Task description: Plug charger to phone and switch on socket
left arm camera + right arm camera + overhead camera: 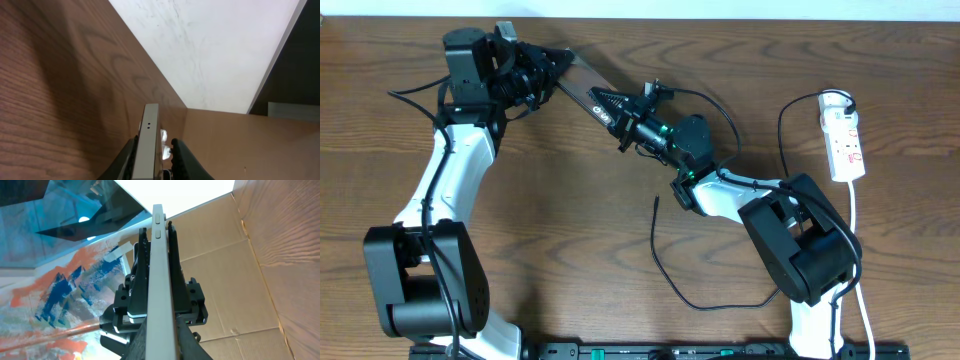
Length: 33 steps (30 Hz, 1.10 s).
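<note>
The phone [578,80] is a brown slab held off the table at the back, between both grippers. My left gripper [550,68] is closing on its left end; the left wrist view shows the phone's edge [148,145] between the fingers [152,162]. My right gripper [607,104] is shut on its right end, and the phone's edge [159,280] shows between the fingers [160,325]. The charger [670,270] is a thin black cable lying loose on the table, its plug tip [656,201] free near the middle. The white socket [844,140] lies at the far right.
The socket's white cord [855,225] runs down toward the table's front beside the right arm base [805,245]. The left arm base [420,280] stands at the front left. A wall and cardboard show behind the phone in the wrist views.
</note>
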### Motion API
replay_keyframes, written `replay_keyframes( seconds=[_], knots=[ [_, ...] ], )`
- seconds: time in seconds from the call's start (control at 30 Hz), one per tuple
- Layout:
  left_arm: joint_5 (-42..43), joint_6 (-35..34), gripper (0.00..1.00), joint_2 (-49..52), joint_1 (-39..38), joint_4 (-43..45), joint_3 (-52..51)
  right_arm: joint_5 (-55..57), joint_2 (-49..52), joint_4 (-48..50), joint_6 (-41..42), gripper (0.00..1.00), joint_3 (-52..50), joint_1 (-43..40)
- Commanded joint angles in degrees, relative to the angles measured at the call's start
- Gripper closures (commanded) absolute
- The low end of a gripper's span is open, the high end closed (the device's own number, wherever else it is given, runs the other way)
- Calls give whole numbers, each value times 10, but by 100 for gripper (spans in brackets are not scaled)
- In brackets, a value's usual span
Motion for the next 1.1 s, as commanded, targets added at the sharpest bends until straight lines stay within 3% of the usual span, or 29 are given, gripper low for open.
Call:
replay_keyframes(
  seconds=[0.0, 0.3, 0.87, 1.07],
  knots=[
    [11, 13, 81, 2, 2, 3, -6, 7, -4, 8, 5, 99, 7, 9],
    [11, 21, 92, 2, 2, 3, -6, 7, -4, 8, 5, 99, 7, 11],
    [20, 32, 92, 2, 2, 3, -6, 7, -4, 8, 5, 98, 7, 14],
    [20, 31, 92, 2, 2, 1, -6, 5, -4, 8, 5, 76, 7, 14]
  ],
)
